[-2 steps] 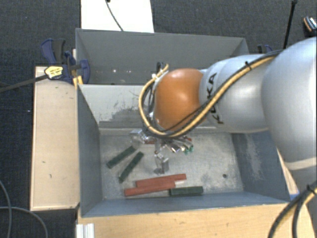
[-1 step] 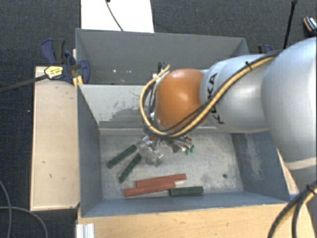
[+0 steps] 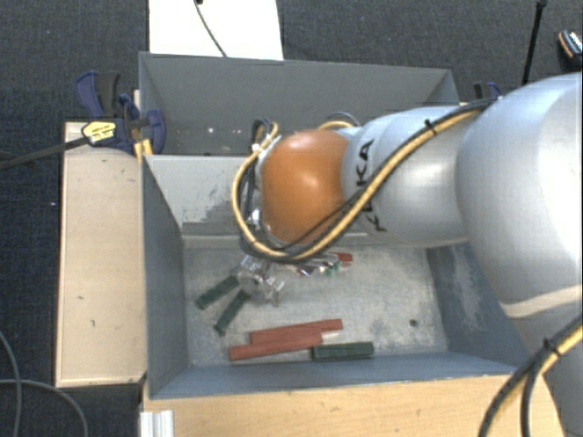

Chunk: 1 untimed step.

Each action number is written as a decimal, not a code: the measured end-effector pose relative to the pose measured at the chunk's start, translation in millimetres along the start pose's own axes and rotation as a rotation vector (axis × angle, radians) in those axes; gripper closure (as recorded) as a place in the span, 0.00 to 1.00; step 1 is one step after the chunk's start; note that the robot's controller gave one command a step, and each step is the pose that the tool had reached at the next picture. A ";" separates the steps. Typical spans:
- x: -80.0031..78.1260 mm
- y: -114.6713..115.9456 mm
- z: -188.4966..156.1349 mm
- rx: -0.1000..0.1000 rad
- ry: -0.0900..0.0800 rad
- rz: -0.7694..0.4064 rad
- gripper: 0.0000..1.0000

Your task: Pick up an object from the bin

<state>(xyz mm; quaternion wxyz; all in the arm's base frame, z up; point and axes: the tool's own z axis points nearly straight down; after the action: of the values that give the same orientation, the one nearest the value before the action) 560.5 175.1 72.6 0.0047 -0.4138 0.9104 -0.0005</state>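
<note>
Dark green sticks [image 3: 217, 292], two of them, lie on the floor of the bin [image 3: 164, 271] in its left half, side by side and a little apart. Both slant the same way, low at the left and rising to the right. The gripper [image 3: 260, 282] hangs under the orange cover [image 3: 296, 185] of the wrist, low over the floor, right at the upper right ends of the pair. From it the sticks run away down and to the left, so it stands over their ends rather than their middles.

We cannot tell whether the gripper is apart or together, and we cannot tell whether it touches either stick. The upper stick ends just beside it on the left. The lower stick [image 3: 231, 312] ends just below it.

We judge that the coming move turns on that slant. A grasp would have to close across the long axis of one stick, and a shift down and left along it would bring the gripper nearer a middle.

Other things lie farther off. A long red-brown bar [image 3: 287, 337] rests near the front wall, almost level. A dark green block [image 3: 342, 350] sits at its right end. A small red and green piece [image 3: 335, 260] lies to the gripper's right, close under the arm
</note>
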 end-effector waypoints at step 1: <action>0.7 1.5 1.6 -0.004 0.003 0.004 0.00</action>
<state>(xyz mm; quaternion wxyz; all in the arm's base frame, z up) 559.0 175.6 70.9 0.0026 -0.4120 0.9112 0.0007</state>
